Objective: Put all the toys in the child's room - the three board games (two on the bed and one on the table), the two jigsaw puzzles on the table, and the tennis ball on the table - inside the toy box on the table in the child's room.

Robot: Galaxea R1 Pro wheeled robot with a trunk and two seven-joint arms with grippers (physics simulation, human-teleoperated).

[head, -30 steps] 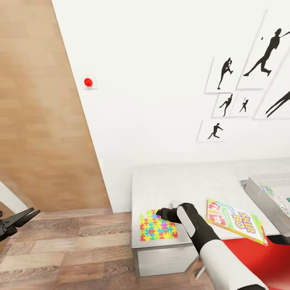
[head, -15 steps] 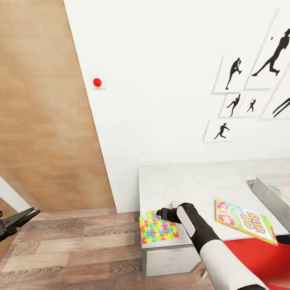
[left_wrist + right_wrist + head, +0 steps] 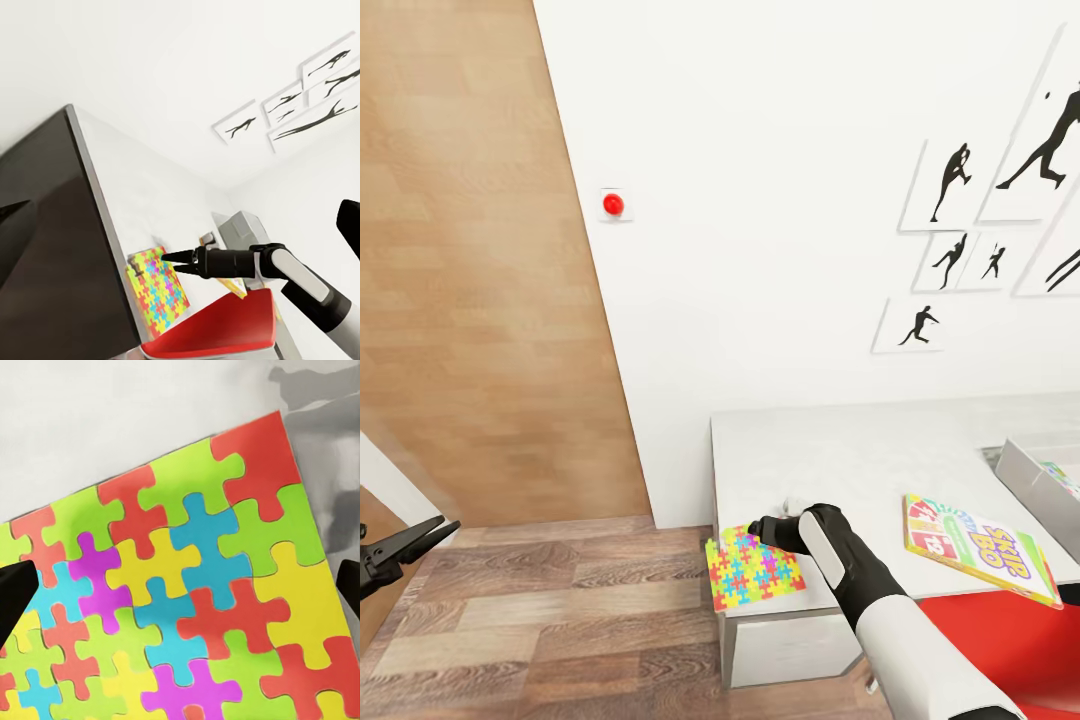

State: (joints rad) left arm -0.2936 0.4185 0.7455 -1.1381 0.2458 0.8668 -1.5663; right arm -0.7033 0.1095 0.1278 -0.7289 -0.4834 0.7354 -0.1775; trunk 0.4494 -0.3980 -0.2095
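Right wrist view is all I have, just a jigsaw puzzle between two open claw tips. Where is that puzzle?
Observer: The jigsaw puzzle is held by the right claw over the table's near left corner, with one corner poking past the edge.
Operator: Where's the toy box from there?
Observer: In the head view, the toy box sits toward the table's right end, beyond the Skip-Bo box.
Operator: And the left claw?
Observer: The left claw hangs over the wooden floor, well left of the table.
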